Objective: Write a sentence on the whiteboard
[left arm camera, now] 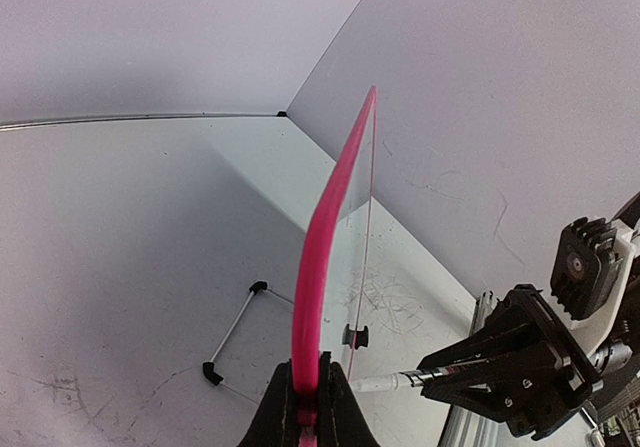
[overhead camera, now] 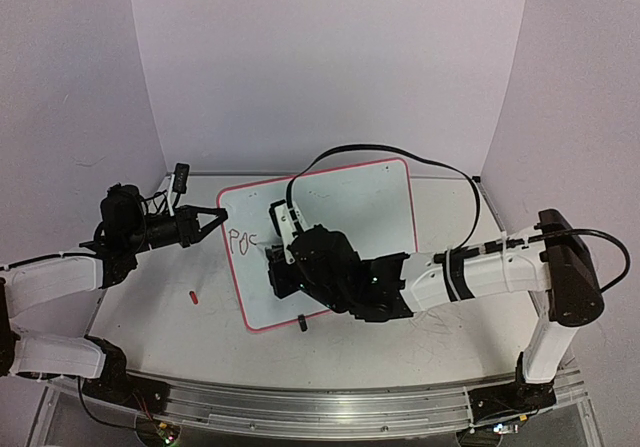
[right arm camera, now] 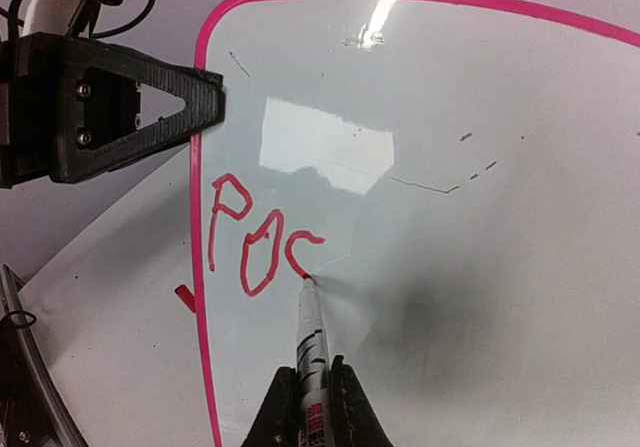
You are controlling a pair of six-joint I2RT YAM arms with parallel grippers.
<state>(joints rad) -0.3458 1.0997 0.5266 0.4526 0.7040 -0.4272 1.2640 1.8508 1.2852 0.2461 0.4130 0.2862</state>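
Note:
The whiteboard (overhead camera: 360, 202), white with a pink rim, stands tilted on the table. Red lettering (right arm camera: 255, 242) near its left edge reads "Po" plus a curved, part-formed third letter; it also shows in the top view (overhead camera: 243, 239). My right gripper (right arm camera: 313, 372) is shut on a white marker (right arm camera: 312, 332), whose red tip touches the board at the end of that curve. My left gripper (left arm camera: 308, 377) is shut on the board's pink left rim (left arm camera: 322, 247). In the top view it (overhead camera: 218, 215) sits at the board's upper left edge, and the right gripper (overhead camera: 275, 257) lies over the board's left part.
A small red marker cap (overhead camera: 191, 295) lies on the table left of the board. A black clip foot (overhead camera: 303, 321) sits at the board's near edge. A wire stand (left arm camera: 232, 342) lies behind the board. White walls close in the back and sides.

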